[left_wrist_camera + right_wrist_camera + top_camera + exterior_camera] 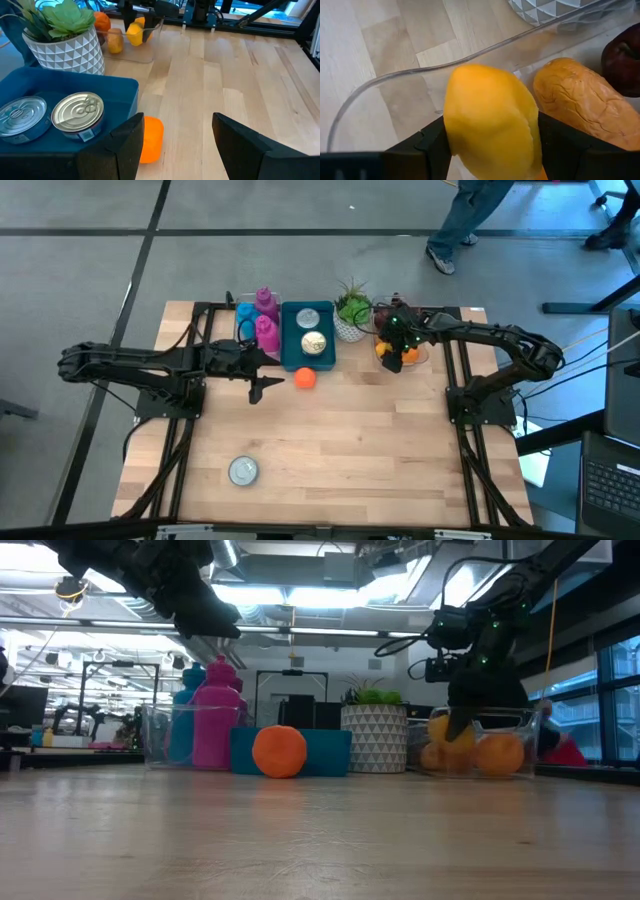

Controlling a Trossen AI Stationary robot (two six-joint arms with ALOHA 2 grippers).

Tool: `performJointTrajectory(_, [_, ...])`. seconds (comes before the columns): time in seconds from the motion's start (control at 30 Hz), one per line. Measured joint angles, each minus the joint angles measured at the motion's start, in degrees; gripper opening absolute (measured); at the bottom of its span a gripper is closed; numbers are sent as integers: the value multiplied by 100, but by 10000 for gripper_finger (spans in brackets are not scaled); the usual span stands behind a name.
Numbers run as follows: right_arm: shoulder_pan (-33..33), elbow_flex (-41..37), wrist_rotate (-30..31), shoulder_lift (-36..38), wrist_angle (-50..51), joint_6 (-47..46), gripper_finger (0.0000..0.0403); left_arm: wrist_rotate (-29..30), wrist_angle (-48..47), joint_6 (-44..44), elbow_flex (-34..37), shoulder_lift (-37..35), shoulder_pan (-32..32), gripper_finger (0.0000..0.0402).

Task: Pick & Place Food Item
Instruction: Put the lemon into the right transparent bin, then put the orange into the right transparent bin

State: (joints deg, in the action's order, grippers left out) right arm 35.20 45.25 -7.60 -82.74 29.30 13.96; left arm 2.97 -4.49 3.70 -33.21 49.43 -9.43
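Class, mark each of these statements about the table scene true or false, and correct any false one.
1. The right gripper is shut on a yellow fruit. True.
2. The orange ball lies inside the blue tray. False: it rests on the table beside the tray.
3. The left gripper is open and holds nothing. True.
4. Two cans sit in the blue tray. True.
5. The potted plant stands at the table's near edge. False: it stands at the far edge, between the tray and the clear bowl.
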Motion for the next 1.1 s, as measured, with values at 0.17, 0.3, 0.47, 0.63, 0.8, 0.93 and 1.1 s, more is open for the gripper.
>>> performJointTrajectory(0.17, [0, -4, 24, -2, 4, 7, 271, 0, 1, 15, 0, 0, 0, 224])
performJointTrajectory(0.3, [0, -7, 2, -7, 11, 7, 296, -1, 2, 15, 0, 0, 0, 224])
performJointTrajectory(0.47, [0, 30, -30, -19, 55, 21, 321, 0, -1, 15, 0, 0, 2, 224])
performJointTrajectory(0.63, [7, 312, 114, -26, 220, 107, 333, 1, -1, 13, 0, -2, 0, 224])
performJointTrajectory(0.8, [-1, 609, 211, -26, 420, 213, 334, -1, -1, 42, 0, -2, 1, 224])
performJointTrajectory(0.93, [2, 883, 428, -26, 660, 216, 334, -1, -1, 45, 0, -2, 0, 224])
performJointTrajectory(1.1, [2, 1225, 669, 32, 795, 206, 334, -1, -1, 15, 0, -2, 2, 224])
